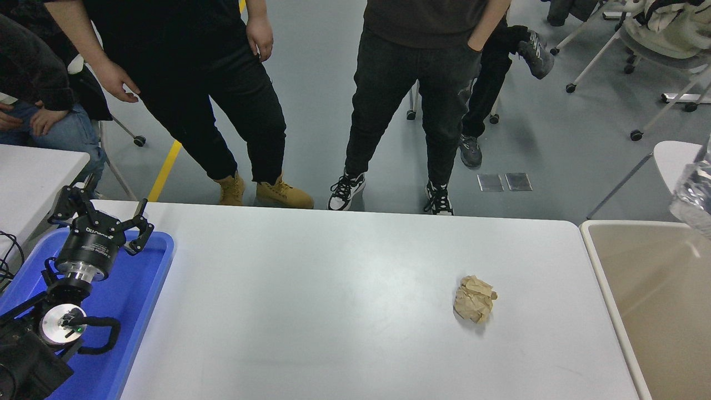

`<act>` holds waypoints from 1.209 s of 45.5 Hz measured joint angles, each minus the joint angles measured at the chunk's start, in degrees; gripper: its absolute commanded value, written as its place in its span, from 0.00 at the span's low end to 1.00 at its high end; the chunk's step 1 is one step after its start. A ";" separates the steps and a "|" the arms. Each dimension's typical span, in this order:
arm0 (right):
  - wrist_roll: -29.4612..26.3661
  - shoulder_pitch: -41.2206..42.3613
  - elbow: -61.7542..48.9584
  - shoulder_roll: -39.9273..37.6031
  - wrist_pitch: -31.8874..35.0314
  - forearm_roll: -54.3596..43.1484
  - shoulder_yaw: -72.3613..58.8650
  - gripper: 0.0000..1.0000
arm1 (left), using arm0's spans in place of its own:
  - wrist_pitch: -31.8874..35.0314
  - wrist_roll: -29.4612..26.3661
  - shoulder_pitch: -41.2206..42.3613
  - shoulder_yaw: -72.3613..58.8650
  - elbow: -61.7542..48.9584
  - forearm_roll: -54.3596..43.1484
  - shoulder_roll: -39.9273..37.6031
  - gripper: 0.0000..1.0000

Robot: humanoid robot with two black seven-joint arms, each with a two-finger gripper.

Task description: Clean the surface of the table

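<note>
A crumpled brown paper ball lies on the white desk, toward its right side. The left gripper hangs over a blue tray at the desk's left end, fingers spread. A beige bin stands just beside the desk's right edge, with crinkled silver foil above it at the frame's edge.

The place looks like a robotics lab. Beyond the left gripper, people stand watching on a grey floor with yellow tape, near wheeled chairs.
</note>
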 measured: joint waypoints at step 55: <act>-13.80 -21.35 -9.29 16.04 -15.82 6.53 14.44 0.00 | 0.00 0.00 0.00 0.00 0.00 0.00 0.00 1.00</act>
